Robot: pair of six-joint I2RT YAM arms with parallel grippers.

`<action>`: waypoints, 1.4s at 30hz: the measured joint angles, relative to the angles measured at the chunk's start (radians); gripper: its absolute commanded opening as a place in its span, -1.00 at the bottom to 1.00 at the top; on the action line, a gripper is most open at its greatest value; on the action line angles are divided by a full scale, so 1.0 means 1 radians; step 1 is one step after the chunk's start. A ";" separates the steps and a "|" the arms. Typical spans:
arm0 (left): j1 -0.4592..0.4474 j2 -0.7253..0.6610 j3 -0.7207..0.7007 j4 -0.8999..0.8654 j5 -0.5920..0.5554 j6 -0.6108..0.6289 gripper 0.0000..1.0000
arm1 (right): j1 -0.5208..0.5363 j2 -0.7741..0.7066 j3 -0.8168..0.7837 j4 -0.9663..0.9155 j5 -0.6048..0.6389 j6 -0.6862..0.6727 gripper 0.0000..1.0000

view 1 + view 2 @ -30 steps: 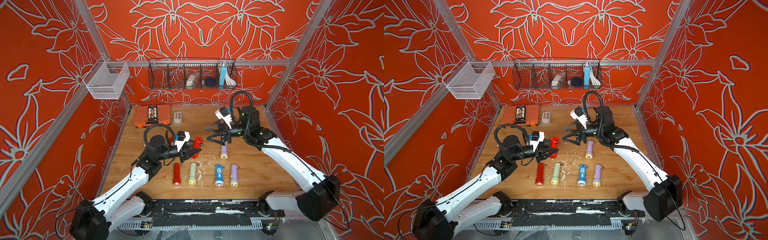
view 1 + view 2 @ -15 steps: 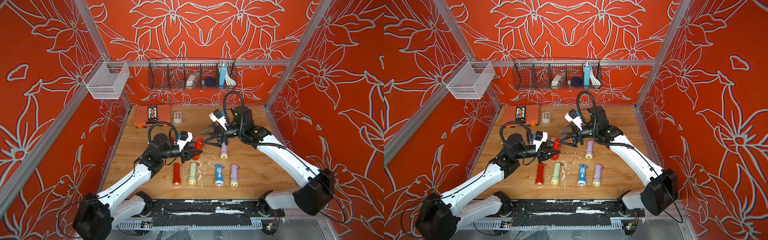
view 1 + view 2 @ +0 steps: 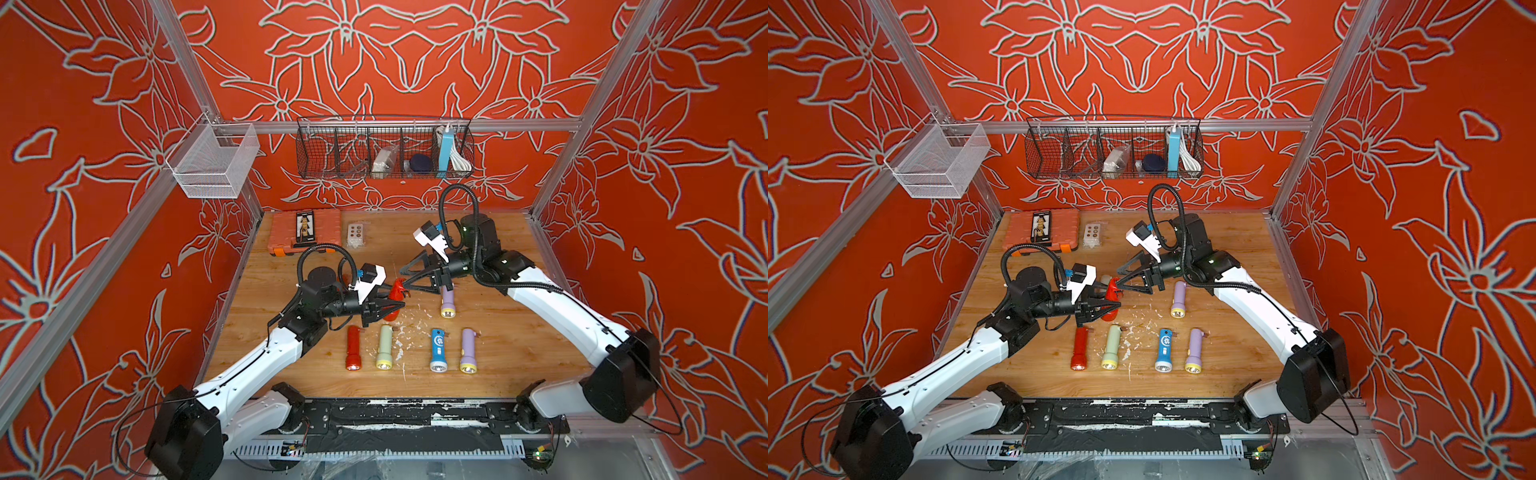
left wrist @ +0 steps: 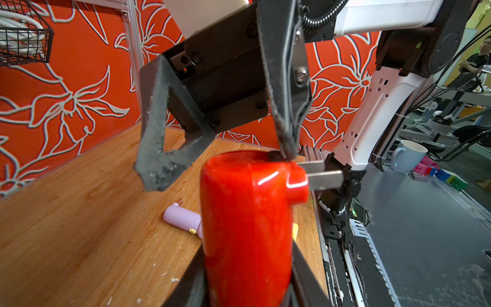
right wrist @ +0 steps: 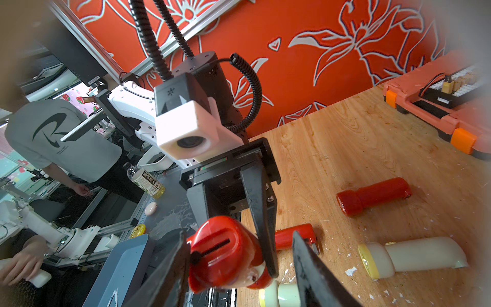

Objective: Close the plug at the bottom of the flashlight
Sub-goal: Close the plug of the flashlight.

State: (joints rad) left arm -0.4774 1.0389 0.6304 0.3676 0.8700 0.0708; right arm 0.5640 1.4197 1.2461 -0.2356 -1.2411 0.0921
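Observation:
My left gripper [image 3: 392, 307] [image 4: 245, 281] is shut on the body of a red flashlight [image 3: 395, 293] [image 3: 1112, 291] [image 4: 244, 226] and holds it above the table, bottom end toward the right arm. The plug [image 4: 297, 180] juts sideways from that end, its metal prongs folded out. My right gripper [image 3: 402, 280] [image 3: 1120, 279] [image 5: 240, 236] is open around the bottom end. One of its fingers [image 4: 284, 106] has its tip on the end face beside the plug. The other stands apart from the flashlight. A slot shows in the end face in the right wrist view.
Below the grippers, several flashlights lie in a row on the wooden table: red [image 3: 352, 347], pale green [image 3: 384, 347], blue [image 3: 438, 349], purple [image 3: 468, 351]. Another purple one [image 3: 447, 301] lies under the right arm. An orange case [image 3: 305, 230] sits at the back left.
My right gripper has moved left onto the flashlight's bottom end, and its jaws have narrowed. The left gripper has kept its hold and barely shifted.

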 measured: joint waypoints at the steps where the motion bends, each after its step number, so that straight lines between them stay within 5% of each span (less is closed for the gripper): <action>1: 0.000 0.000 0.000 -0.001 0.000 0.001 -1.00 | 0.002 0.001 0.000 -0.001 0.000 0.000 0.21; 18: 0.003 -0.068 0.001 -0.124 -0.019 0.024 -1.00 | 0.045 0.021 -0.001 0.032 -0.041 0.013 -0.45; 36: 0.008 -0.119 -0.009 -0.209 -0.053 0.014 -1.00 | 0.069 0.060 -0.004 0.101 -0.049 0.025 -0.91; 42: 0.012 -0.119 -0.009 -0.213 -0.048 0.010 -1.00 | 0.071 0.071 0.022 0.065 -0.038 0.012 -0.93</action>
State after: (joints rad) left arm -0.4652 0.9203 0.6212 0.1543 0.8215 0.0807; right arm 0.6346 1.4902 1.2682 -0.1707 -1.2789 0.1040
